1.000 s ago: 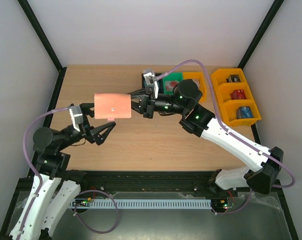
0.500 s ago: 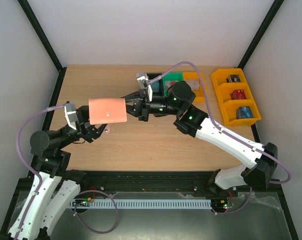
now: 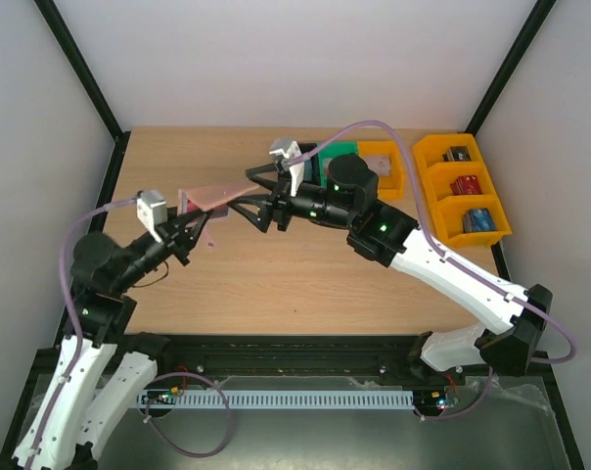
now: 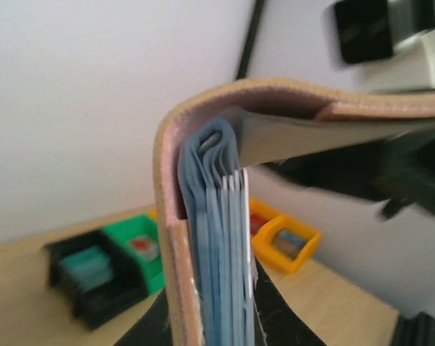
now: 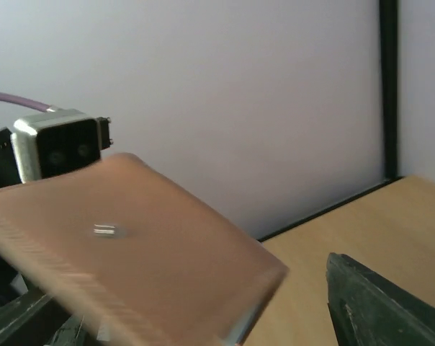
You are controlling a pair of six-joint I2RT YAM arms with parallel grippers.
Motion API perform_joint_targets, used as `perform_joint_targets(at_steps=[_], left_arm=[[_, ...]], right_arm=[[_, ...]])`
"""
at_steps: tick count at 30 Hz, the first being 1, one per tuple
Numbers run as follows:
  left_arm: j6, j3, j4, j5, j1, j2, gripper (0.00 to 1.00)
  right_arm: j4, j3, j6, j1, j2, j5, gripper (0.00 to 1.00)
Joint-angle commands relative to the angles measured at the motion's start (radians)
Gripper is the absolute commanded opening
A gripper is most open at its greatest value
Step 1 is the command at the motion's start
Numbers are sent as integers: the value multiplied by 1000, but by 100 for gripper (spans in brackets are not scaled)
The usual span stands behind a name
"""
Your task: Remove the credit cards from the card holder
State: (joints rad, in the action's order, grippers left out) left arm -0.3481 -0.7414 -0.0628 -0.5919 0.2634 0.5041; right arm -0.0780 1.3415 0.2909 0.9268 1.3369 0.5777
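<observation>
At the left end of the card holder (image 3: 217,193), your left gripper (image 3: 191,219) is clenched on it, above the table (image 3: 276,284). Credit cards (image 4: 240,245) sit inside it. At its right end, your right gripper (image 3: 260,196) stands released, 2 fingers spread.

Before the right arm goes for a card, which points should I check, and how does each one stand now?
1. Left gripper has the card holder: ok, one flap is clamped between its fingers.
2. Right gripper open: ok, its jaws stand wide near the end of the free flap.
3. Right gripper free of that flap: cannot tell, contact is not visible.
4. Holder opened: ok, the two flaps stand roughly at a right angle.
5. Credit cards reachable: ok, their white edges show in the blue-grey pockets; none is out yet.
6. Holder clear of the table: ok, it is held in the air.
</observation>
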Motion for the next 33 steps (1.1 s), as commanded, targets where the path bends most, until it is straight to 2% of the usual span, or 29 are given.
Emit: perform_joint_targets(at_steps=[1,3,8,11,13,15,18,20,23,27,33], left_arm=[[248,-133,380,182,0,87,2],[297,-191,468,150,5,120,2],[393,-259,548,-100,7,124,2],[388,-264,558,-139,7,134,2],[352,-265,562,-108,7,153,2],[334,-269,561,-14,7,169,2],[310,-280,553,215,7,188,2],[305,-312,570,288,7,211,2],[284,-342,602,246,7,236,2],[268,-335,594,193,7,236,2],[274,-326,591,179,7,233,2]], right_arm=[[212,129,-199,7,25,-143,82],[243,142,-227,6,52,-136,82],[259,148,-288,6,51,-102,80],[286,150,-345,6,40,-15,81],[329,160,-379,6,34,18,84],[351,154,-404,7,20,6,87],[294,105,-402,9,-1,-96,90],[219,50,-400,29,-4,-194,92],[146,-5,-497,90,8,-313,100],[94,7,-607,162,64,-406,99],[11,37,-645,206,143,-578,99]])
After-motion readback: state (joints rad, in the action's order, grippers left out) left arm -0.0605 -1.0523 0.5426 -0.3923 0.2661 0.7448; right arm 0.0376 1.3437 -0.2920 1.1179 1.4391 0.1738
